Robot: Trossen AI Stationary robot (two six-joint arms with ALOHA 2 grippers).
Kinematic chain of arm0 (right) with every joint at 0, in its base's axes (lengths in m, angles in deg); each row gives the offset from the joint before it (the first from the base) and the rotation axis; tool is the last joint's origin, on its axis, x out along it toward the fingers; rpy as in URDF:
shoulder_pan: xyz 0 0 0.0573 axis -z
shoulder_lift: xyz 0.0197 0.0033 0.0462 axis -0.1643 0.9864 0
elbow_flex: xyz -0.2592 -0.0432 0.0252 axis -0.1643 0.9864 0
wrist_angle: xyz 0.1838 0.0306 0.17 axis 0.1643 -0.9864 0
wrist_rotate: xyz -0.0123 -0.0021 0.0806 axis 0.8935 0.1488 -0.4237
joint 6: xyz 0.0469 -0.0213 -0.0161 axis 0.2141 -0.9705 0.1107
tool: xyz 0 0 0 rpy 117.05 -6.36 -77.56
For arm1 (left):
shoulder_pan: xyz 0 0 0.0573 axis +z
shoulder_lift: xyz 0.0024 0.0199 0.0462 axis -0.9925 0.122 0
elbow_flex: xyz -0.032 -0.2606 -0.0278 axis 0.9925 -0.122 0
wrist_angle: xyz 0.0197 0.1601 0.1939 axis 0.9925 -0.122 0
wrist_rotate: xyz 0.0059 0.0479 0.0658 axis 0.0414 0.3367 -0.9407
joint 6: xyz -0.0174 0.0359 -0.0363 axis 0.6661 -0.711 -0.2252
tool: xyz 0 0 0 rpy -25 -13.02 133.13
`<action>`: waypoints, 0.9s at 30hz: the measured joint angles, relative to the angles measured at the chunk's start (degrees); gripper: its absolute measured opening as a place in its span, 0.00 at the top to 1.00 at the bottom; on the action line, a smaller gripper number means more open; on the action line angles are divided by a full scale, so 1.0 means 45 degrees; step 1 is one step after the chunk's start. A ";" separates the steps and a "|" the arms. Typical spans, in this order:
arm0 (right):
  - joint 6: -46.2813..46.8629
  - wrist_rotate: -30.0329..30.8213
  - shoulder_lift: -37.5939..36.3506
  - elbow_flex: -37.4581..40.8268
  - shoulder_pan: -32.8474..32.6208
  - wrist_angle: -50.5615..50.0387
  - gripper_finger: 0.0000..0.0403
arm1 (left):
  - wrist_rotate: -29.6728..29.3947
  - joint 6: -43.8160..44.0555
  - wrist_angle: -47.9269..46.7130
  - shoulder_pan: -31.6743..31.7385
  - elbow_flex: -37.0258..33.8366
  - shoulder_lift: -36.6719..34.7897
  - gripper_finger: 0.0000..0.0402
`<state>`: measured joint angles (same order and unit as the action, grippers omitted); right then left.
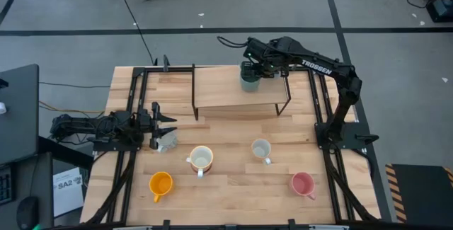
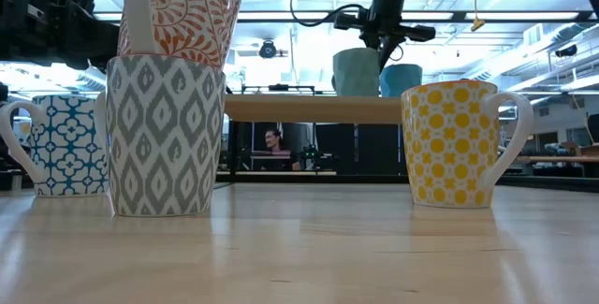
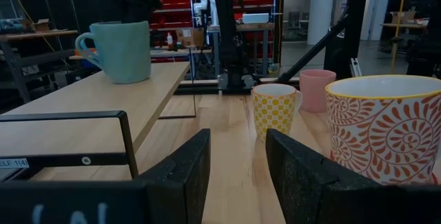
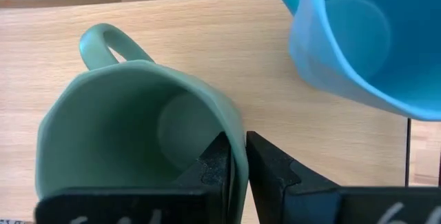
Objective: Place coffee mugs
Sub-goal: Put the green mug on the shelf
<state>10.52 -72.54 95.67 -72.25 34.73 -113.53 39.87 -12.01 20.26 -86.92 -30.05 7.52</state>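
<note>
A green mug (image 4: 131,127) stands upright on its base on the raised wooden shelf (image 1: 226,95) at the table's far side, with a bright blue mug (image 4: 365,45) just beside it. My right gripper (image 4: 238,162) reaches down from above and is shut on the green mug's rim. On the table below stand an orange mug (image 1: 161,183), a cream mug (image 1: 201,158), a pale mug (image 1: 261,148) and a pink mug (image 1: 303,183). My left gripper (image 3: 238,176) waits level and open at the table's left, next to an orange-patterned mug (image 3: 386,127). My right gripper has the green mug's wall at the rim (image 4: 238,138), on the side opposite the handle (image 4: 103,45). One finger is inside the mug and one is outside. The fingers come steeply from above. The mug stands upright on the shelf.
The shelf rests on thin black metal legs (image 1: 194,92). In the low view a grey-patterned mug (image 2: 164,136), a blue-patterned mug (image 2: 65,145) and a yellow-dotted mug (image 2: 454,145) stand near the camera. Black frame rails (image 1: 134,88) run along the table's sides.
</note>
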 joint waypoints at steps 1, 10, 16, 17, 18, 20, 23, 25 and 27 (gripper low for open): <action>0.0000 0.0000 0.0000 0.0000 0.0000 0.0009 0.87 | 0.0000 0.0002 0.0005 0.0000 -0.0003 0.0000 0.63; 0.0000 -0.0326 0.0000 0.0000 0.0054 0.0004 0.87 | 0.0000 0.0005 0.0002 -0.0005 -0.0001 0.0000 0.63; 0.0000 -0.0335 0.0000 -0.0005 0.0102 0.0041 0.82 | 0.0000 0.0005 0.0000 -0.0005 0.0000 0.0000 0.63; 0.0000 -0.0335 0.0000 -0.0005 0.0101 0.0038 0.81 | 0.0000 0.0005 0.0005 -0.0005 -0.0001 0.0000 0.63; 0.0000 -0.0335 0.0000 -0.0005 0.0097 0.0038 0.79 | 0.0000 0.0005 0.0003 -0.0001 -0.0003 0.0000 0.63; 0.0000 -0.0335 0.0000 -0.0005 0.0097 0.0032 0.76 | 0.0000 0.0005 0.0000 -0.0005 -0.0004 0.0000 0.63; 0.0000 -0.0335 0.0000 -0.0005 0.0097 0.0018 0.72 | 0.0003 0.0005 0.0003 -0.0003 -0.0003 0.0000 0.63; 0.0000 -0.0326 0.0000 -0.0005 0.0097 0.0011 0.70 | 0.0000 0.0005 0.0005 -0.0001 -0.0003 0.0000 0.63; 0.0000 -0.0321 0.0000 -0.0005 0.0097 0.0009 0.69 | 0.0000 0.0005 0.0005 0.0000 -0.0005 0.0000 0.63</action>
<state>10.52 -73.99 95.67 -72.27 35.17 -113.49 39.87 -11.99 20.28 -86.92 -30.07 7.52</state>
